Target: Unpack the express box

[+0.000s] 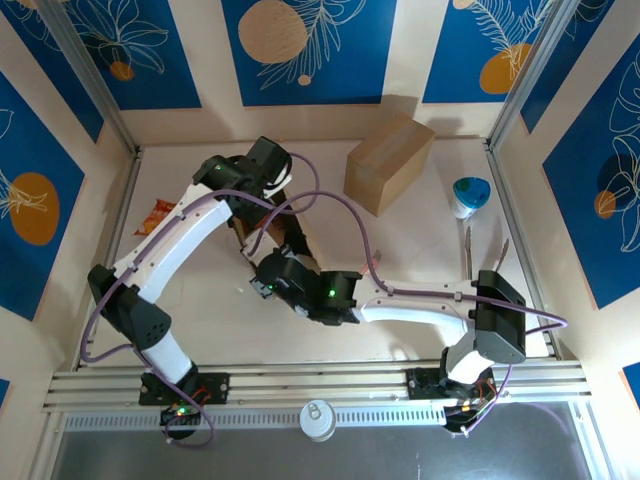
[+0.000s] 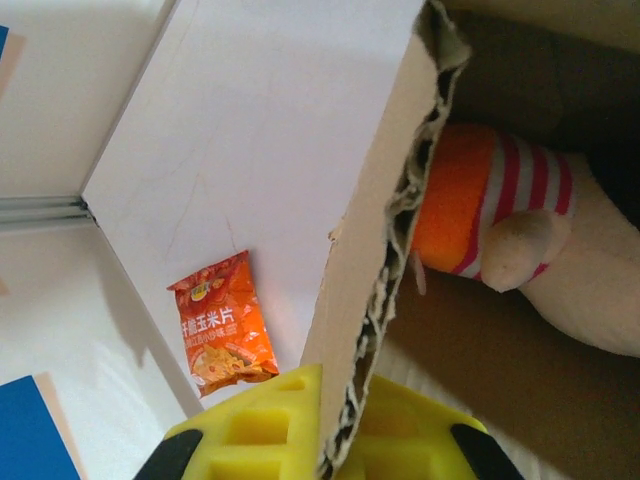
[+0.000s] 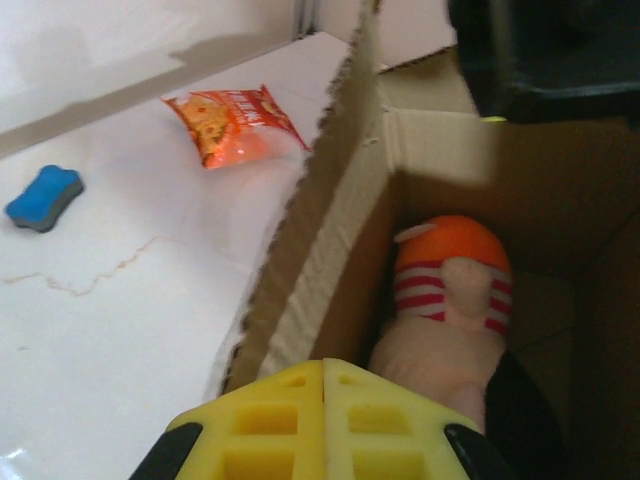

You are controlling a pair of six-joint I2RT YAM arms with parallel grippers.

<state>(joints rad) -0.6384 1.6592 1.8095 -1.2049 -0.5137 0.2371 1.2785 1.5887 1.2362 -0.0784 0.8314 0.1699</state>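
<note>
Left gripper (image 2: 336, 418) clenched on the ragged wall of the open brown cardboard express box (image 2: 362, 250) mid-table, beige plush toy in orange-striped cap (image 3: 449, 292) inside; right gripper (image 3: 323, 388) closed on nothing over the box.

A toy (image 3: 447, 300) lies in the box (image 3: 330, 230). A snack bag (image 3: 235, 122) lies on the table (image 3: 120, 330), left of the box.

Left gripper (image 2: 342, 405) clamped on box wall (image 2: 365, 230) — right gripper (image 3: 323, 390) closed, both arms bent inward.
</note>
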